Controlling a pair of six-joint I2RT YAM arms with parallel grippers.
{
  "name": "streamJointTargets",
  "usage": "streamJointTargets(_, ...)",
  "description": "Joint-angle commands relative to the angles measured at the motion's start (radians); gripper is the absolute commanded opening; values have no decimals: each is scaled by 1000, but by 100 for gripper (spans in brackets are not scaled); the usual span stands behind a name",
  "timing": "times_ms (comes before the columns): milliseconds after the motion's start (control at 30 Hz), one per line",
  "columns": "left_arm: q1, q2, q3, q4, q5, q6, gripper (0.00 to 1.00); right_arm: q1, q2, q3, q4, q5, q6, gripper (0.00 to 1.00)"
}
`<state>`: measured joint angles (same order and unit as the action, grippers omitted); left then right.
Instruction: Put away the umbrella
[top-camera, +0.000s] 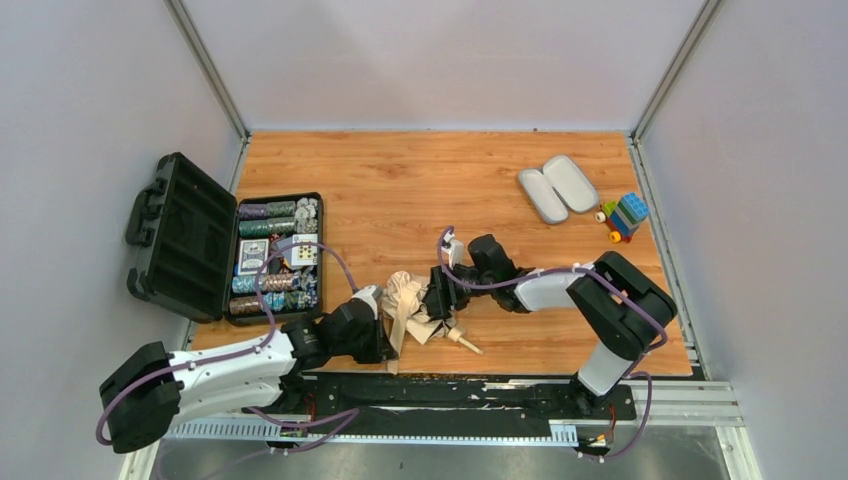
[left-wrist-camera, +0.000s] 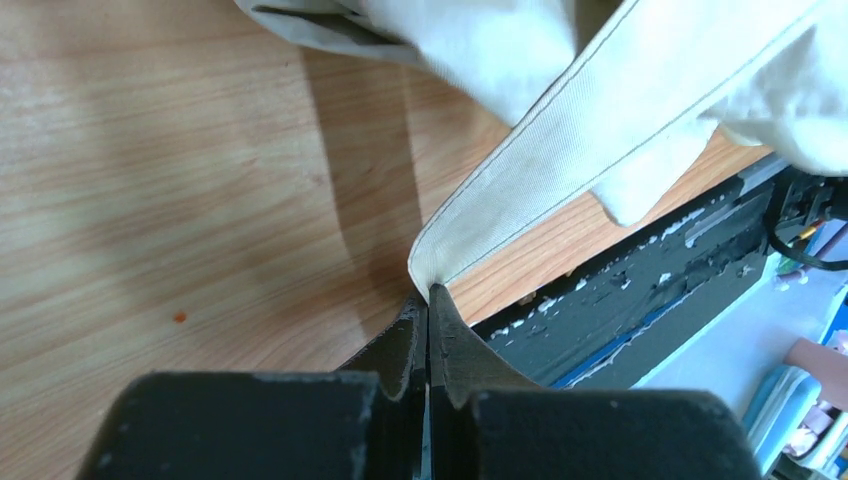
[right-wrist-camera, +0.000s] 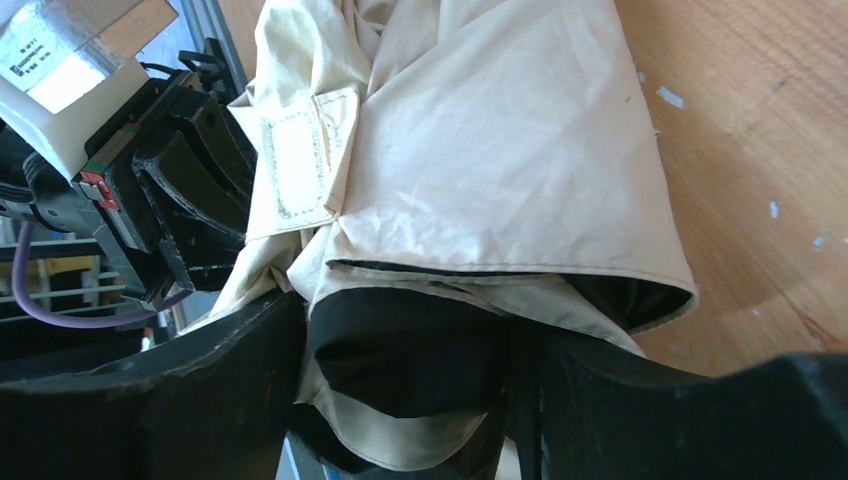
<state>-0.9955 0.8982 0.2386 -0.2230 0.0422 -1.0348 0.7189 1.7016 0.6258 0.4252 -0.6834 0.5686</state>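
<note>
A wood-grain tabletop (top-camera: 400, 180) sat between plain pale walls (top-camera: 90, 100). The left gripper (left-wrist-camera: 428, 300) was pressed together on the very tip of a cream stitched fabric strap (left-wrist-camera: 560, 170), which ran off toward 1 o'clock in the left wrist view into crumpled cloth. The right gripper (right-wrist-camera: 420, 400) stood spread, one black finger on either side of the loose folds; whether its pads touched the cloth could not be told. Both met at the compact folding umbrella of beige-tan fabric (top-camera: 408, 300), bunched loosely at 6 o'clock on the table, close to the near edge, with its small pale handle (top-camera: 465, 343) pointing toward 4 o'clock. A stitched rectangular patch (right-wrist-camera: 300, 165) showed on the fabric in the right wrist view. Well apart, an open black hard case of poker chips (top-camera: 190, 235) lay at 9 o'clock, one open smooth lilac-grey oval case (top-camera: 558, 187) at 1 o'clock, and a small multicoloured brick toy (top-camera: 625, 215) just beside it at 2 o'clock
</note>
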Motion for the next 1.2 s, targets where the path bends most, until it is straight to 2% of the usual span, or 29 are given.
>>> streamJointTargets(0, 0, 103, -46, -109, -110, 45, 0, -17, -45, -1, -284, 163, -115, 74)
streamJointTargets(67, -1, 135, -40, -97, -110, 49, 0, -27, -77, 7, -322, 161, -132, 80)
streamJointTargets(133, -2, 166, -32, -83, -115, 54, 0, -35, -126, 19, -372, 169, -152, 91)
streamJointTargets(233, -2, 192, -16, -78, -113, 59, 0, -44, -199, 51, -496, 196, -194, 97)
streamJointTargets(567, -1, 220, 25, -64, -109, 68, 0, -42, -445, 120, -779, 278, -251, 98)
streamJointTargets(667, -1, 226, 24, -60, -108, 68, 0, -4, -529, 149, -823, 339, -268, 99)
streamJointTargets(733, -2, 229, 26, -57, -108, 68, 0, 68, -567, 170, -816, 415, -316, 100)
streamJointTargets(833, -1, 231, 31, -56, -107, 68, 0, 244, -589, 187, -790, 618, -458, 100)
streamJointTargets(933, -1, 229, 31, -56, -104, 66, 0, 378, -581, 155, -679, 821, -581, 100)
streamJointTargets(1033, -2, 228, 28, -57, -101, 66, 0, 436, -550, 78, -537, 870, -701, 100)
streamJointTargets(1167, -1, 217, 33, -69, -97, 67, 0, 451, -461, 46, -439, 853, -763, 100)
